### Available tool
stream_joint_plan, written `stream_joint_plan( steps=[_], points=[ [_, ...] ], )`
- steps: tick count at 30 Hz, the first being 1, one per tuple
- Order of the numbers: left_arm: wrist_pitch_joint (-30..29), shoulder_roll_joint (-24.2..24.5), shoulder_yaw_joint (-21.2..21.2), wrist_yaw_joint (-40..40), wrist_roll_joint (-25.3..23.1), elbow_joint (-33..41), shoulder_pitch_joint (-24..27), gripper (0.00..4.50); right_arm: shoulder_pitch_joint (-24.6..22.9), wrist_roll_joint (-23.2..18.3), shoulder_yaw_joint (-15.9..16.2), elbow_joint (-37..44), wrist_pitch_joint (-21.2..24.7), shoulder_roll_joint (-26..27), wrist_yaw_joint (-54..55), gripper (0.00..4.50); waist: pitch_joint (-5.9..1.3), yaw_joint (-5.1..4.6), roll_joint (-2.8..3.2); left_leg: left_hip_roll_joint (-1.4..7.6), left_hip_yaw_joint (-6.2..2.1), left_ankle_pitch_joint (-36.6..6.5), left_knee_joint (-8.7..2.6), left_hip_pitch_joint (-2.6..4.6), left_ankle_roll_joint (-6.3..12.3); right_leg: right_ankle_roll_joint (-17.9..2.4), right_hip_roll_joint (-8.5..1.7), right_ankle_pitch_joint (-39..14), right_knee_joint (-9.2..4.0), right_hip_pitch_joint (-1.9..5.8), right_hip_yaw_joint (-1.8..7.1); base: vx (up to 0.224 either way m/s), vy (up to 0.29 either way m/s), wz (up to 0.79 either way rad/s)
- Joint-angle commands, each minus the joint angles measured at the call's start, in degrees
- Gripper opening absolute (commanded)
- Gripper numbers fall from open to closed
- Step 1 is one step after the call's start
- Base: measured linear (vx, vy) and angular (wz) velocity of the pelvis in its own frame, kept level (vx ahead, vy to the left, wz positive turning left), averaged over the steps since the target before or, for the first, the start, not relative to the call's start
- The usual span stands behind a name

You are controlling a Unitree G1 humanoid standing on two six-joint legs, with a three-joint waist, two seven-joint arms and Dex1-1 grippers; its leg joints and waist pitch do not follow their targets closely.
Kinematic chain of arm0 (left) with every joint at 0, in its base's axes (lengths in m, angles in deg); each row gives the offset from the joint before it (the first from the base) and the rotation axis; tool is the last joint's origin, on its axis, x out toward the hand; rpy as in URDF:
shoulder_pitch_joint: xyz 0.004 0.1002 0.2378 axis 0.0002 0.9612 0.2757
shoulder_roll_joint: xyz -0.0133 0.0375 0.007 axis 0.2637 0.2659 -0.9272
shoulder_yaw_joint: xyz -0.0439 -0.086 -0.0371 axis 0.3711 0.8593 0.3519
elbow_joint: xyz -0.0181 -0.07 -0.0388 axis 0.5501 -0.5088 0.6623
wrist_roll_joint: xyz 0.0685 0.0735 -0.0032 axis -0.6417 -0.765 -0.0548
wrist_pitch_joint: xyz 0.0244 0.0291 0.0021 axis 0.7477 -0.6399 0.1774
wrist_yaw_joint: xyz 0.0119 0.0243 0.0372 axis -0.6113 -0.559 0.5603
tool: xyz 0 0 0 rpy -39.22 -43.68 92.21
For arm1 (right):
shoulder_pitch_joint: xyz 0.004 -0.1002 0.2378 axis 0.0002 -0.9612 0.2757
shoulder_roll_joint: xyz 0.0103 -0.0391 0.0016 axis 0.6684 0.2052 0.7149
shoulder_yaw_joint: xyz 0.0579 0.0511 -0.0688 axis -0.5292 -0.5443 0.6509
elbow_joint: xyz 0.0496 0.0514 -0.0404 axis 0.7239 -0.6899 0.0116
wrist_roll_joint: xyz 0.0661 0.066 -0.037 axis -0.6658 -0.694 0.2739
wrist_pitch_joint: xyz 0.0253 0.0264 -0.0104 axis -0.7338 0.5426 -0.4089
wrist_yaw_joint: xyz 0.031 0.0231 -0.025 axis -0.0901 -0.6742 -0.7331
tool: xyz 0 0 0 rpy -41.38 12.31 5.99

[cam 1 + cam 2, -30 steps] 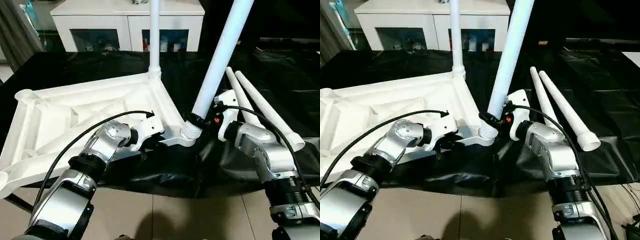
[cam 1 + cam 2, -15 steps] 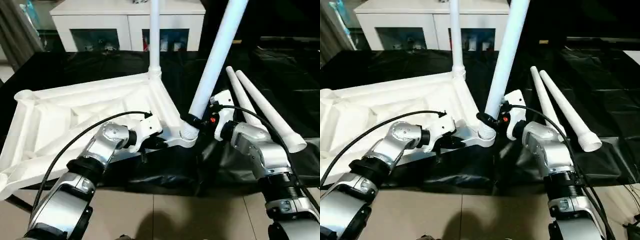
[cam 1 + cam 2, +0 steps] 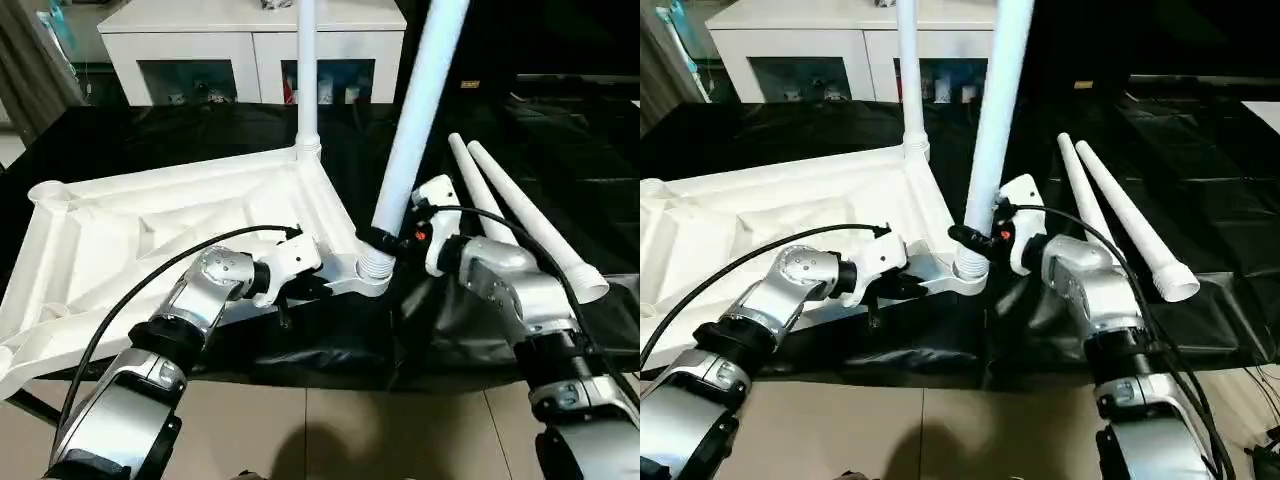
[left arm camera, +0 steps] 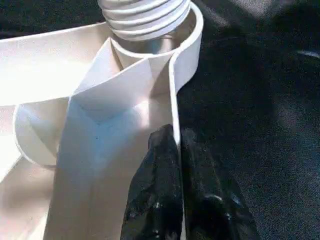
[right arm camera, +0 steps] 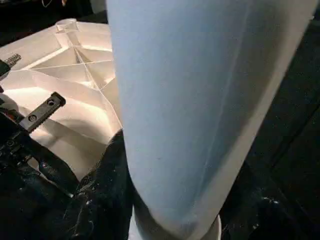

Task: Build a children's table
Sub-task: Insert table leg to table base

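The children's table top [image 3: 150,230] lies underside up on a black-covered surface. One white leg [image 3: 307,70] stands upright in its far corner socket. A second leg [image 3: 415,120] rises from the near corner socket [image 3: 375,265], leaning slightly to the right, with its ribbed end [image 4: 145,17] sitting in the socket. My right gripper [image 3: 385,240] is shut on this leg just above the socket. My left gripper [image 4: 176,135] is shut on the top's thin rim wall beside that socket, one black finger on each side. Two loose legs [image 3: 520,215] lie on the right.
A white cabinet [image 3: 250,40] with glass doors stands behind the work surface. Black sheeting [image 3: 560,130] covers the surface and hangs crumpled over its front edge. Tiled floor [image 3: 330,430] shows below my forearms.
The held leg has tipped more upright over the near socket. My left gripper's fingers have shut onto the rim. The head view has shifted slightly.
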Motion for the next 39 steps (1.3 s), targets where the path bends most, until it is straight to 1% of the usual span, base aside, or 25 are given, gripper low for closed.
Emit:
stream_joint_plan(
  steps=[1,7,8,10,12,16,20,21,22,23,25,28,30,31,32,33,35,36,38,39],
  points=[
    [0.4,0.5,-1.1,0.2,-1.5,-1.0,0.5,0.0,0.3,-0.1,1.0,0.6,3.0,-0.7,-1.8,1.86,-4.15,0.04,-1.07,1.42,-0.07,-13.5,-4.22,0.88,2.41,-13.1,-1.65,-13.3,-3.87,2.69,1.69,0.0,0.0,0.0],
    [0.5,0.6,-1.2,0.0,-1.5,-0.7,0.3,0.0,0.4,-0.7,1.7,2.6,5.6,-1.7,-3.5,1.86,-4.11,0.14,-1.11,1.5,-0.07,-13.6,-4.25,0.9,2.5,-13.1,-1.7,-13.8,-3.89,2.62,1.69,0.0,0.0,0.0],
    [0.5,0.7,-1.2,0.0,-1.4,-0.7,0.3,0.0,0.6,-1.0,1.6,3.1,6.4,-1.7,-3.7,1.86,-4.15,0.17,-1.21,1.49,-0.05,-13.4,-4.22,0.88,2.44,-13.0,-1.75,-13.7,-3.91,2.65,1.72,0.0,0.0,0.0],
    [0.5,0.7,-1.2,0.0,-1.4,-0.6,0.3,0.0,0.7,-1.0,1.5,3.5,6.9,-1.8,-4.0,1.86,-4.1,0.2,-1.14,1.49,-0.07,-13.4,-4.27,0.9,2.38,-12.9,-1.69,-13.9,-3.91,2.61,1.7,0.0,0.0,0.0],
    [0.5,0.8,-1.2,-0.2,-1.4,-0.5,0.1,0.0,1.2,-0.3,1.6,2.3,6.2,-1.8,-3.8,1.86,-4.09,0.19,-1.23,1.46,-0.04,-13.5,-4.25,0.87,2.25,-12.8,-1.77,-14.4,-3.97,2.57,1.71,0.0,0.0,0.0],
    [0.6,1.1,-1.1,-1.0,-1.1,0.2,0.3,0.0,1.9,0.6,1.2,-0.5,4.8,-1.4,-2.5,1.86,-4.05,0.09,-1.13,1.48,-0.1,-14.3,-4.33,0.92,1.69,-12.6,-1.8,-15.7,-4.08,2.46,1.7,0.0,0.0,0.0],
    [0.4,1.6,-1.6,-4.1,-0.1,2.8,1.4,0.0,2.4,0.7,0.9,-2.4,4.1,-0.9,-2.0,1.86,-4.17,0.18,-1.09,1.54,-0.06,-13.3,-4.23,0.92,1.94,-13.2,-1.82,-13.5,-3.81,2.5,1.72,0.0,0.0,0.0],
    [0.1,1.9,-1.8,-5.1,0.1,3.9,1.8,0.0,2.4,0.8,0.9,-2.5,4.2,-0.8,-2.1,1.86,-4.28,0.19,-1.16,1.55,-0.05,-12.4,-4.18,0.81,2.25,-13.6,-1.75,-11.9,-3.58,2.6,1.69,0.0,0.0,0.0],
    [0.1,1.9,-1.9,-5.3,0.2,4.2,1.9,0.0,2.3,0.8,1.0,-2.5,4.2,-0.8,-2.1,1.86,-4.29,0.16,-1.05,1.6,-0.05,-11.6,-4.18,0.79,2.53,-13.9,-1.66,-10.4,-3.39,2.6,1.66,0.0,0.0,0.0],
    [0.1,1.9,-1.9,-5.3,0.2,4.2,1.9,0.0,2.3,0.8,1.0,-2.5,4.2,-0.8,-2.1,1.86,-4.29,0.16,-1.05,1.6,-0.05,-11.6,-4.18,0.79,2.53,-13.9,-1.66,-10.4,-3.39,2.6,1.66,0.0,0.0,0.0],
    [-0.5,2.1,-2.0,-6.3,0.7,6.2,2.7,0.0,1.5,0.5,1.4,-1.1,5.2,-1.1,-3.0,1.86,-4.31,0.16,-1.12,1.6,0.02,-11.2,-4.12,0.84,2.82,-14.5,-1.66,-9.0,-3.22,2.72,1.66,0.0,0.0,0.0],
    [-1.0,2.4,-2.3,-6.8,0.8,7.7,3.1,0.0,-0.2,0.2,2.3,1.6,6.6,-2.0,-4.1,1.86,-4.23,0.23,-1.13,1.65,0.07,-11.2,-4.15,0.92,2.95,-14.5,-1.62,-9.0,-3.31,2.75,1.69,0.0,0.0,0.0],
    [-1.4,2.6,-2.4,-7.3,0.9,8.9,3.5,0.0,-1.2,-0.1,2.5,3.4,7.4,-2.5,-4.6,1.86,-4.27,0.39,-1.04,1.71,0.09,-10.8,-4.12,0.99,3.14,-14.4,-1.63,-8.1,-3.25,2.74,1.76,0.0,0.0,0.0],
    [-1.5,2.7,-2.5,-7.5,1.0,9.3,3.6,0.0,-1.4,-0.2,2.5,3.7,7.5,-2.6,-4.6,1.86,-4.29,0.42,-1.09,1.69,0.12,-10.9,-4.09,0.99,3.15,-14.5,-1.64,-8.1,-3.2,2.7,1.76,0.0,0.0,0.0],
    [-2.0,2.9,-2.6,-8.0,1.3,10.5,4.1,0.0,-2.0,-0.4,2.4,4.7,8.0,-2.8,-4.8,1.86,-4.27,0.42,-0.94,1.66,0.1,-11.1,-4.14,0.99,3.04,-14.6,-1.61,-8.4,-3.19,2.69,1.72,0.0,0.0,0.0],
    [-2.8,3.3,-3.0,-9.0,1.7,12.6,4.8,0.0,-2.8,-0.9,2.2,6.2,8.9,-3.2,-5.0,1.86,-4.19,0.45,-1.11,1.72,0.1,-11.6,-4.2,0.99,2.87,-14.5,-1.63,-9.0,-3.29,2.72,1.75,0.0,0.0,0.0],
    [-3.3,3.5,-3.2,-9.5,2.0,13.8,5.2,0.0,-3.3,-1.0,2.1,6.8,9.2,-3.4,-5.1,1.86,-4.19,0.53,-1.04,1.77,0.05,-11.6,-4.23,0.96,2.75,-14.2,-1.7,-9.2,-3.22,2.73,1.79,0.0,0.0,0.0],
    [-4.1,3.9,-3.5,-10.5,2.5,15.9,6.0,0.0,-4.0,-1.0,2.0,7.4,9.4,-3.6,-5.2,1.86,-4.18,0.45,-0.99,1.82,0.03,-12.4,-4.32,1.08,2.39,-14.1,-1.7,-10.1,-3.35,2.6,1.8,0.0,0.0,0.0],
    [-4.8,4.0,-3.5,-10.1,2.5,17.0,6.4,0.0,-5.2,-1.1,1.6,8.3,9.5,-3.6,-4.5,1.86,-4.06,0.41,-0.88,1.77,0.04,-13.4,-4.42,1.09,1.89,-13.6,-1.67,-11.6,-3.54,2.5,1.85,0.0,0.0,0.0],
    [-4.9,4.0,-3.4,-9.9,2.4,17.1,6.4,0.0,-5.5,-1.3,1.5,8.6,9.6,-3.5,-4.2,1.85,-4.03,0.36,-0.98,1.75,0.02,-13.8,-4.45,1.05,1.63,-13.3,-1.67,-12.1,-3.62,2.51,1.88,0.0,0.0,0.0]
  ],
)
